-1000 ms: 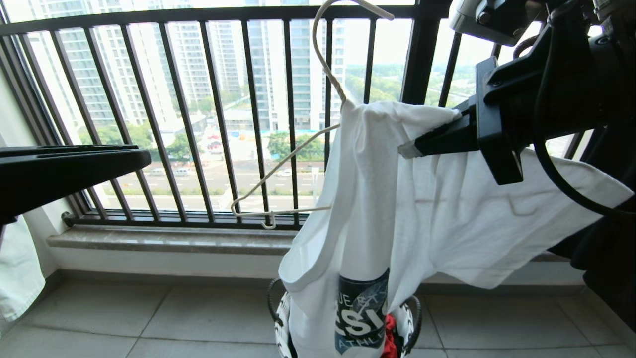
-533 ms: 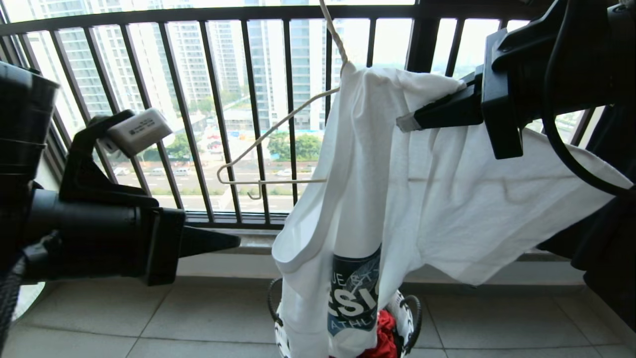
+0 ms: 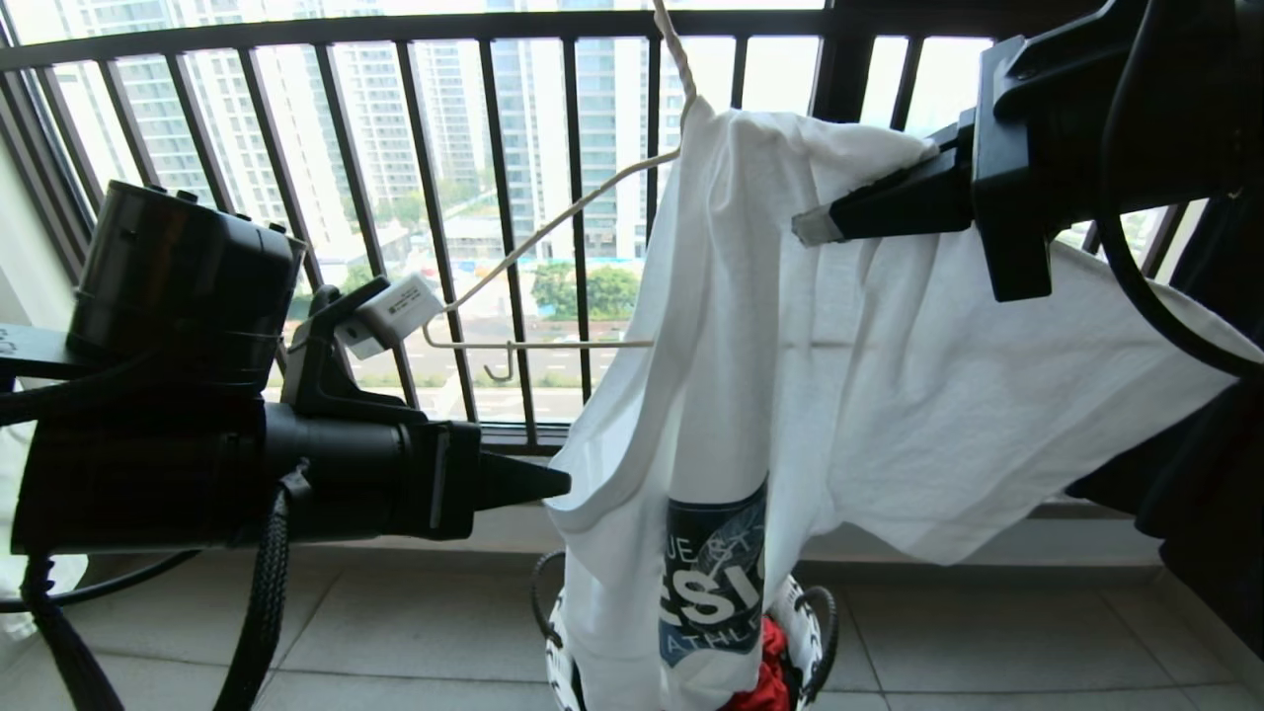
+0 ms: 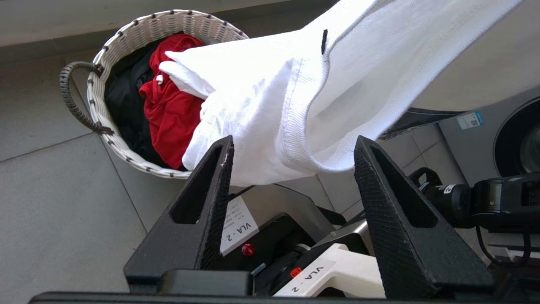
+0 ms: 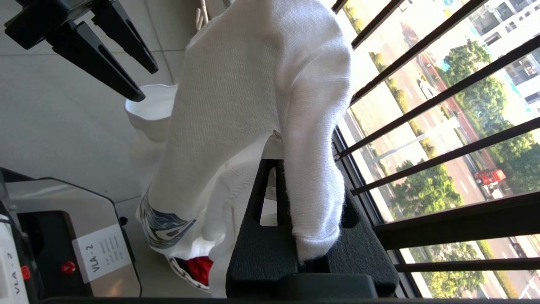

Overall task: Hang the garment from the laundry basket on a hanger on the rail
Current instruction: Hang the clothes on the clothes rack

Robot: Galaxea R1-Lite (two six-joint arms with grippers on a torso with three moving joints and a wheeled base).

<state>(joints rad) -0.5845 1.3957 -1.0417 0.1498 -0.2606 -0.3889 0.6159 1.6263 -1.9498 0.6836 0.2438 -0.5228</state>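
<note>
Gripping garment [image 3: 889, 395] w/ right end effector [image 3: 820, 222] | left end effector [image 4: 291, 156] released, near hem

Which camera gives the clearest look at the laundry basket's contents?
The left wrist view: it looks into the laundry basket, showing a red cloth and a black garment inside, with the T-shirt trailing over the rim. The head view shows only slivers of it behind the T-shirt; the right wrist view, just a rim fragment and a patch of the red cloth.

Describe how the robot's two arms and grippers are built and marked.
Both arms are matte black. The left gripper has two wedge-shaped black fingers with triangular cut-outs and textured inner faces. A small white labelled box sits atop the left wrist, with a braided black cable hanging below. The right gripper has a pale tip.
</note>
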